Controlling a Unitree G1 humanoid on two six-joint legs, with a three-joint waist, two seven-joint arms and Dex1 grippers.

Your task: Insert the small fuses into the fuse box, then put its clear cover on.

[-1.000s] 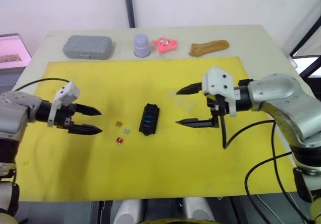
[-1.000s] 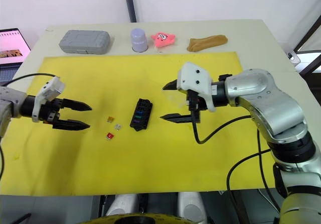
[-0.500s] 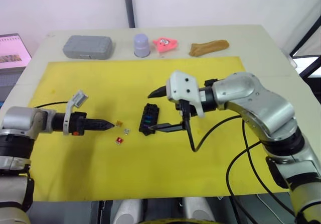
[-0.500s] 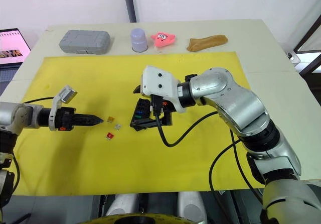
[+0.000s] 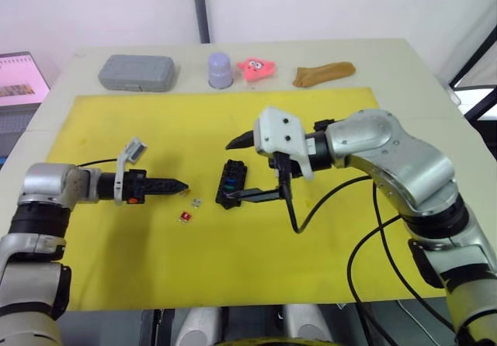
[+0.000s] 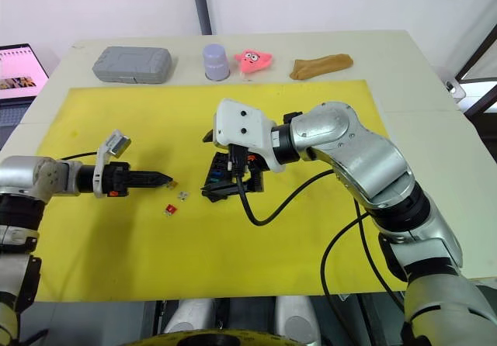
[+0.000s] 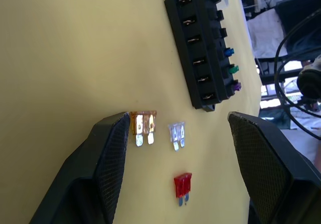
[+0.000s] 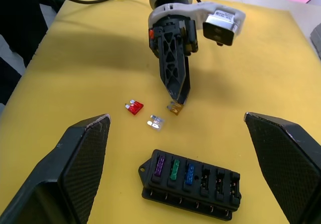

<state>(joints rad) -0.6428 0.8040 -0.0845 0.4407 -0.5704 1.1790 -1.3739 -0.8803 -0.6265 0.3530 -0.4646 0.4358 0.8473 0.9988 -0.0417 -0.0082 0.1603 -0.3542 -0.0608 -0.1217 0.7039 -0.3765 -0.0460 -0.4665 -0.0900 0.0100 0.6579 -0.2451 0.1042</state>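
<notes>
On the yellow mat (image 5: pixel 311 268), the ridged black plastic fuse box (image 8: pixel 190 184) sits between the right gripper (image 5: pixel 241 169) fingers — spread wide. The left gripper (image 7: pixel 175 128) — jaws part open — touches the orange fuse (image 7: pixel 143 127); pale grey fuse (image 7: pixel 177 133) and red fuse (image 7: pixel 182 186) lie beside.

Black fuse box (image 8: pixel 191 182) lying flat mid-mat, purple, green and blue fuses (image 8: pixel 174 168) seated in one row, remaining slots open. Just left of it, loose on the yellow mat: orange fuse (image 7: pixel 143 128) farthest, pale grey fuse (image 7: pixel 177 134) beside it, red fuse (image 7: pixel 182 187) nearest.
</notes>
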